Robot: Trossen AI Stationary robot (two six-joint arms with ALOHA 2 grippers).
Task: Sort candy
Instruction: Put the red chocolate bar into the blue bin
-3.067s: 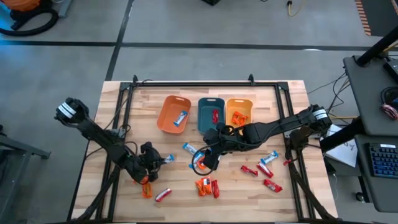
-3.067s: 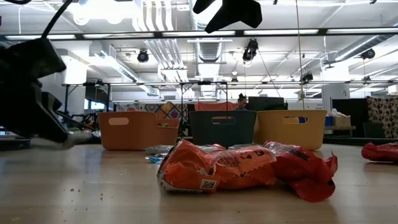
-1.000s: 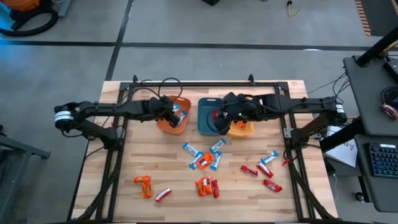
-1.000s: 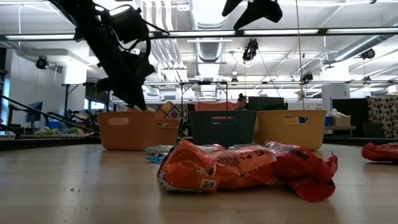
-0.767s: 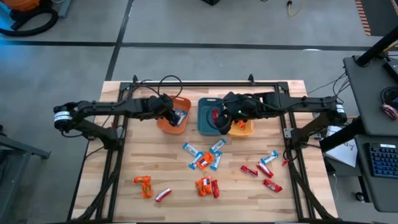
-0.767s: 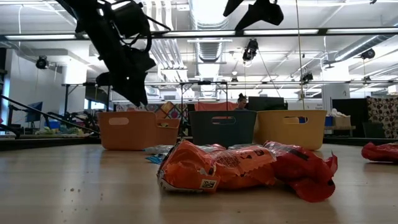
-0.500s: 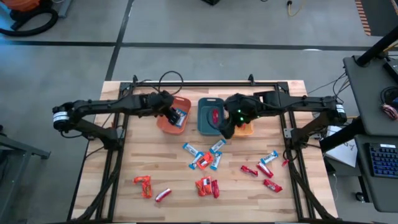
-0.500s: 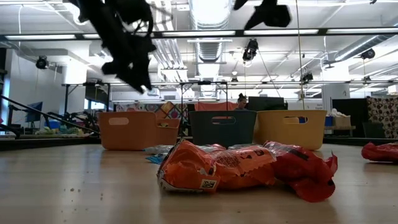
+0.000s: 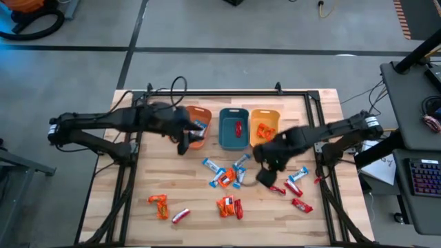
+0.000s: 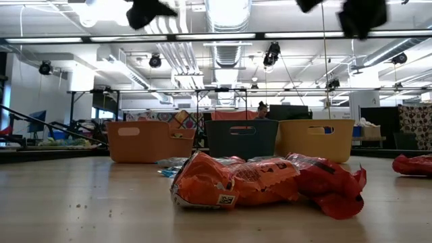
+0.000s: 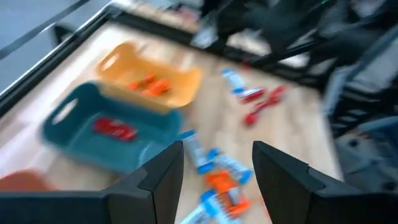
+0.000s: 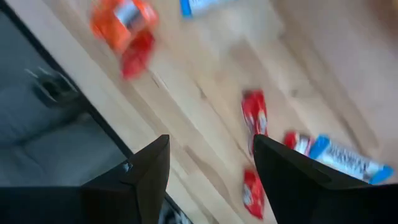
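Observation:
Wrapped candy lies loose on the wooden table: a blue-and-white group [image 9: 224, 173], red ones [image 9: 277, 189], an orange and red pile [image 9: 230, 206] and an orange one [image 9: 159, 205]. At the far side stand an orange bin [image 9: 188, 118] holding two blue-and-white candies [image 9: 200, 127], a teal bin [image 9: 234, 142] holding a red candy [image 9: 238, 127], and a yellow-orange bin [image 9: 265, 114] holding orange candy. My left gripper [image 11: 216, 180] hangs open and empty beside the orange bin's near edge. My right gripper [image 12: 211, 180] hangs open and empty above the red candies [image 12: 255, 116].
A black rail frame [image 9: 213, 91] runs along the table's far edge and down both sides. More candy lies near the right rail: a blue-and-white one [image 9: 299, 173] and a red one [image 9: 302, 204]. A red-and-white candy [image 9: 180, 215] lies near the front left.
My left gripper has left its place over the orange bin, rising and drawing back toward the near left. My right gripper has swung from over the teal and yellow-orange bins toward the table's near edge and right, to above the red candies.

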